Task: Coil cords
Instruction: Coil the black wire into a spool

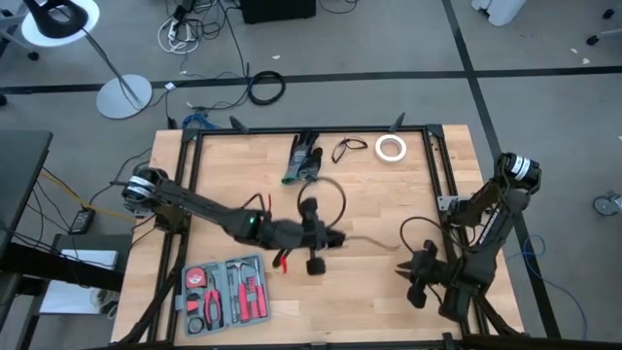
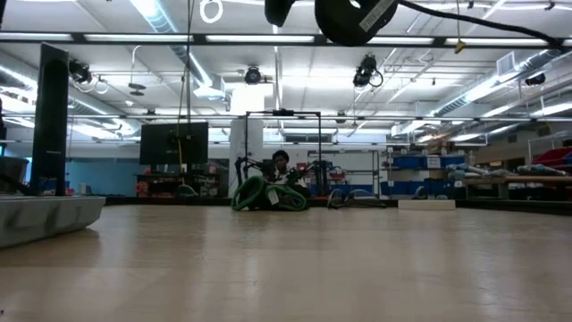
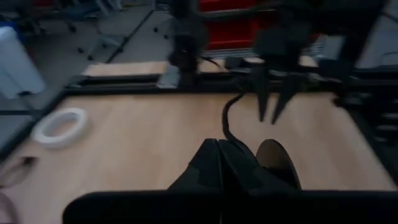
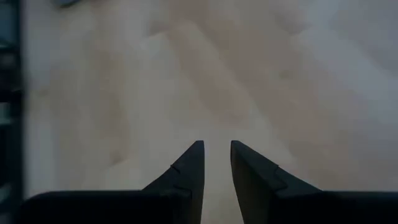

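Progress of the coiling, placed against the white tape roll (image 1: 392, 148) at the desk's (image 1: 389, 209) far edge. Your left hand (image 1: 335, 239) is hovering over the middle of the desk, well short of the roll, with its fingers (image 3: 217, 163) pressed together on a thin black cord (image 1: 369, 239). Your arm's own cable is arching in a wide loose loop (image 1: 330, 194) on the roll's side of the hand, and a tail of the cord is trailing across the wood toward your right hand (image 1: 416, 277). This cord is judged only partly gathered; no tight bundle is showing yet. A pair of glasses (image 1: 350, 148) is lying just beside the roll and appears untouched. Your right hand is waiting near the desk's front edge, well apart from the roll, its fingers (image 4: 186, 171) standing slightly parted and gripping nothing. Remaining, by this reading: winding in the tail.
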### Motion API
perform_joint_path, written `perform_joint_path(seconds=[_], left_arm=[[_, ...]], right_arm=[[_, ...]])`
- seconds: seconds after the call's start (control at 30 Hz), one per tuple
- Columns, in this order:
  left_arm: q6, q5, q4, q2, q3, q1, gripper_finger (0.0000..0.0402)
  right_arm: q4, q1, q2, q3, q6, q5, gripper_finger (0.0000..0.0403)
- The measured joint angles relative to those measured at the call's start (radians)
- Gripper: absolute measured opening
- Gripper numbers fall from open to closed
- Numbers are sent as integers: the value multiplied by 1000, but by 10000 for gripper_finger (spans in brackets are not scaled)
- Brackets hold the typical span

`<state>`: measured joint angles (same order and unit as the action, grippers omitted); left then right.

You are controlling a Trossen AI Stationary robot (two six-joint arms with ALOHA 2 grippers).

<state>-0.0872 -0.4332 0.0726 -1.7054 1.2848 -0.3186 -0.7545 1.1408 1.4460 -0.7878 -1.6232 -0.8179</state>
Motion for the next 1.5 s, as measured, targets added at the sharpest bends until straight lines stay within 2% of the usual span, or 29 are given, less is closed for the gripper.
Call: perform_joint_path(seconds=[0.2, 0.33, 0.57, 0.67, 0.8, 0.97, 1.1, 1.17, 1.33, 1.5], left_arm=[[-56, -31, 222, 0, -149, -102, 0], [-84, -125, 314, 0, -223, -170, 0], [-193, -321, 356, 0, -321, -252, 0], [-263, -382, 355, 0, -351, -260, 0], [-307, -406, 357, -1, -359, -259, 0], [-315, -460, 362, -1, -345, -259, 0], [-324, -567, 394, -1, -341, -259, 0], [-297, -599, 449, -1, -339, -255, 0], [-155, -587, 628, -1, -339, -226, 0], [-73, -587, 703, -1, -339, -225, 0]], right_arm=[[330, 1, 0, 79, 197, -26, 77], [536, -7, 0, 116, 346, -83, 77], [803, -62, 0, 104, 646, -73, 77], [801, -88, 0, 54, 776, -82, 75], [744, -146, 0, -23, 954, -135, 75], [607, -204, 0, -63, 1057, -273, 74], [570, -255, 0, -63, 1157, -319, 74], [563, -291, 0, -63, 1211, -338, 74], [561, -371, 0, -64, 1414, -381, 74], [565, -383, 0, -64, 1463, -459, 75]])
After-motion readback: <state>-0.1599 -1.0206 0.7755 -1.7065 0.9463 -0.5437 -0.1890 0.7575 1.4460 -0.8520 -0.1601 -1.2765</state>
